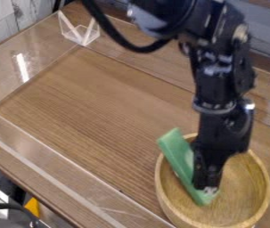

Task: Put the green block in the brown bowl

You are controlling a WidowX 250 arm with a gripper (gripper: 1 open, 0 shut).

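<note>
The green block (179, 158) lies slanted inside the brown bowl (258, 183) at the lower right, its upper end resting on the bowl's left rim and its lower end down in the hollow. My gripper (208, 185) points steeply down into the bowl with its jaws shut, its tip right against the block's lower right end. The dark fingers hide part of that end, and nothing shows between them. Whether the tip presses on the block I cannot tell.
A wood-grain tabletop (95, 107) is ringed by low clear acrylic walls (18, 62). A small clear stand (80, 29) sits at the back left. The black arm (215, 53) reaches in from the top right above the bowl.
</note>
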